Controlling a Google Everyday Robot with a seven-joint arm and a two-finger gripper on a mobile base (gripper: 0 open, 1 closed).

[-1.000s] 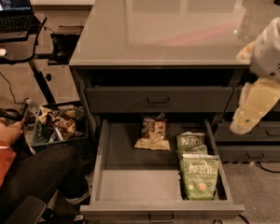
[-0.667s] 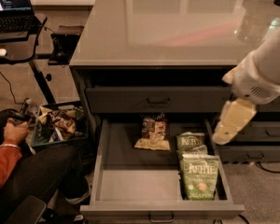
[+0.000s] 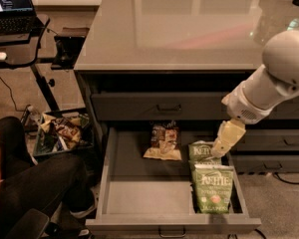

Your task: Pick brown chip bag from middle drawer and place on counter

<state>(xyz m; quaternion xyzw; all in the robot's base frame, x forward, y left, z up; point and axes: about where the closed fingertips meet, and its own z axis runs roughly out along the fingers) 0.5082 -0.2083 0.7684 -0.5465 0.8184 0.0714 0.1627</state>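
Entry, approach phase. The middle drawer (image 3: 139, 193) stands pulled out in the lower centre of the frame. The brown chip bag (image 3: 163, 142) lies flat on its grey floor toward the back, left of centre, touching nothing else. It sits exactly where it did a second ago.

What has changed is the arm (image 3: 269, 83). A second ago the claw (image 3: 220, 147) hung outside the drawer, off its right-hand rim. It has since swung left and down, and now sits inside the drawer opening at centre right, directly over the rear green Kettle bag (image 3: 203, 150). The front green Kettle bag (image 3: 213, 188) lies just below it in the frame. The claw is spread (though it shows only as one pale wedge). It holds nothing that we can see.

Meaning for the task: we judge the reach is under way but not aligned. The claw is over the wrong bag, and the brown one is to its left, apart from it. The next move would need more leftward travel before any descent, or the green bag may be nudged or pinched instead.

The counter desk (image 3: 179, 29), filling the upper frame, has no bag on it yet.
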